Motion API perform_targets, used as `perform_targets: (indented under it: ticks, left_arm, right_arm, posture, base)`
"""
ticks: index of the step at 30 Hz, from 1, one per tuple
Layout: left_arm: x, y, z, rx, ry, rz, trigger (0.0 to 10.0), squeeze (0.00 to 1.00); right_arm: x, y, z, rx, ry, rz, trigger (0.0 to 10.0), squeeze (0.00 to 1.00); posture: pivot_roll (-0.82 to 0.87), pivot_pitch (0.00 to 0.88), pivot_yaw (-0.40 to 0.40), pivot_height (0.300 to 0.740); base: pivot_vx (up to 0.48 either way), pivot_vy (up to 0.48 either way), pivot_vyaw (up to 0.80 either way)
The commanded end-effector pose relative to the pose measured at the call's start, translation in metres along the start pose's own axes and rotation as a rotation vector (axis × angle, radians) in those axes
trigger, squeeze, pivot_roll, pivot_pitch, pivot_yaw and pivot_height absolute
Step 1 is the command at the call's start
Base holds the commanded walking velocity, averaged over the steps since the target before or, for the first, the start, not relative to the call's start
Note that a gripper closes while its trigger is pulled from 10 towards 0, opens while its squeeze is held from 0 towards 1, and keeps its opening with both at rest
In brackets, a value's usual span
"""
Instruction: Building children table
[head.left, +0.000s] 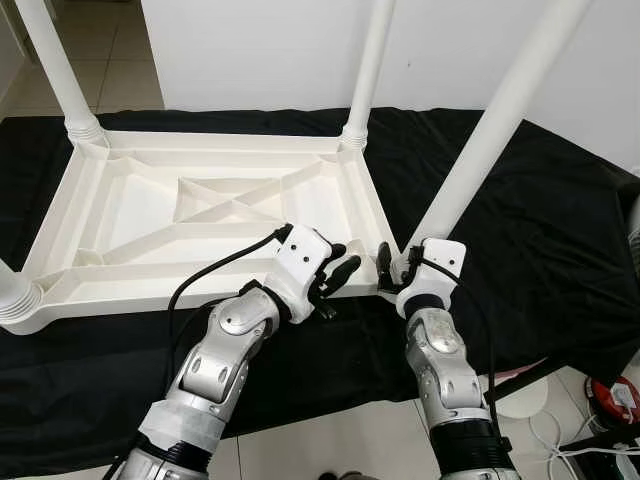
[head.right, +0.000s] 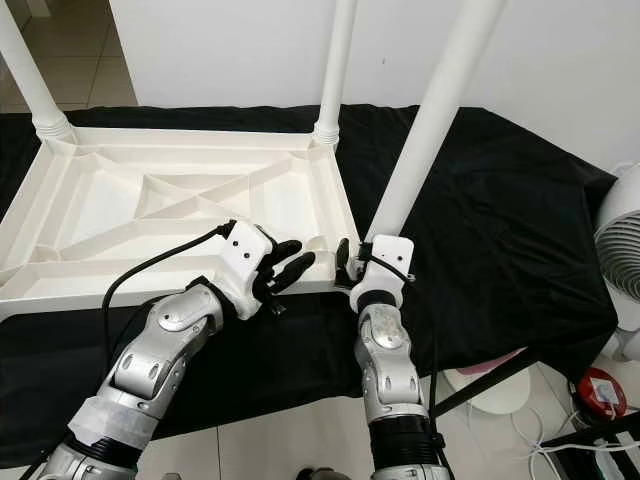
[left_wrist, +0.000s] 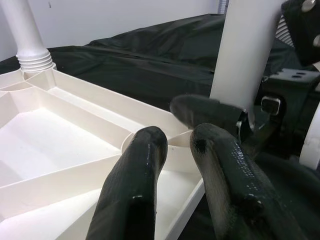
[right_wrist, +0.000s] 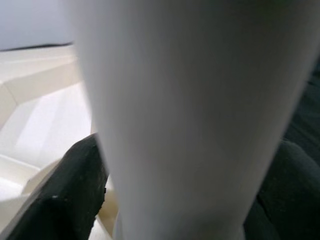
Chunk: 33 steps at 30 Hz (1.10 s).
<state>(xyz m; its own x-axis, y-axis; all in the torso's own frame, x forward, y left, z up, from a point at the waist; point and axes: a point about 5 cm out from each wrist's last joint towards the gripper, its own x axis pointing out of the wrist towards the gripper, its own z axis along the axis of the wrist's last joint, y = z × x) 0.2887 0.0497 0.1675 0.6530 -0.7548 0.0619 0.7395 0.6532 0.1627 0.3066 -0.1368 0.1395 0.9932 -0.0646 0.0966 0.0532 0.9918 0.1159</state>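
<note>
Table top (head.left: 200, 215): white ribbed plastic, lying upside down on the black cloth, three legs standing in its corner sockets
Far-left leg (head.left: 55, 65): seated upright in its ribbed collar
Near-left leg (head.left: 12, 290): only its collar shows at the picture's edge
Left gripper (head.left: 335, 275): hovers over the near rim of the table top beside the near-right corner, fingers (left_wrist: 135, 185) parted, holding nothing
Far-right leg (head.left: 370, 65): upright in the far-right socket
Fourth leg (head.left: 490, 140): leaning, its foot at the near-right corner socket; by my judgement not yet fully seated
Right gripper (head.left: 395, 272): open round the base of the fourth leg, a gap between finger (right_wrist: 60, 200) and leg
Handling: likely light, stiff, smooth hollow plastic, so slippery; hold the leg low near the socket, steady the top by its rim
Surface: black cloth (head.left: 540, 230) over a low platform, creased, may slide
Room: white wall (head.left: 260, 50) behind, tiled floor (head.left: 110, 55), a white fan (head.right: 620, 240) and cables to the right
</note>
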Motion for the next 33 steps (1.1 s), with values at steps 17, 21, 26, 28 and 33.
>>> perform_targets:
  ticks: [17, 21, 26, 28, 33]
  left_arm:
    - [0.006, -0.003, -0.004, -0.001, 0.001, -0.003, 10.0, 0.0]
    - [0.008, -0.008, -0.002, -0.009, -0.005, -0.027, 10.0, 0.0]
    - [0.007, -0.009, -0.001, 0.0, -0.004, -0.052, 10.0, 0.0]
    - [0.007, -0.009, -0.002, 0.002, -0.001, -0.054, 10.0, 0.0]
    - [0.009, -0.009, -0.003, 0.004, 0.002, -0.054, 10.0, 0.0]
  right_arm:
    - [-0.001, -0.038, 0.001, -0.13, 0.026, 0.452, 10.0, 0.0]
    - [0.005, -0.043, 0.004, -0.15, 0.035, 0.57, 10.0, 0.0]
    - [0.014, -0.044, 0.005, -0.19, 0.053, 0.642, 9.3, 0.0]
    - [0.016, -0.044, 0.004, -0.202, 0.059, 0.658, 8.5, 0.0]
    - [0.022, -0.045, 0.004, -0.223, 0.069, 0.704, 2.4, 0.0]
  posture:
    - [0.04, 0.016, -0.072, 0.74]
    - [0.05, 0.016, -0.055, 0.74]
    - [0.05, 0.015, -0.05, 0.74]
    - [0.05, 0.015, -0.048, 0.74]
    - [0.05, 0.014, -0.048, 0.74]
  base:
    - [0.0, 0.0, 0.0]
    - [0.0, 0.0, 0.0]
    - [0.0, 0.0, 0.0]
    - [0.0, 0.0, 0.0]
    - [0.0, 0.0, 0.0]
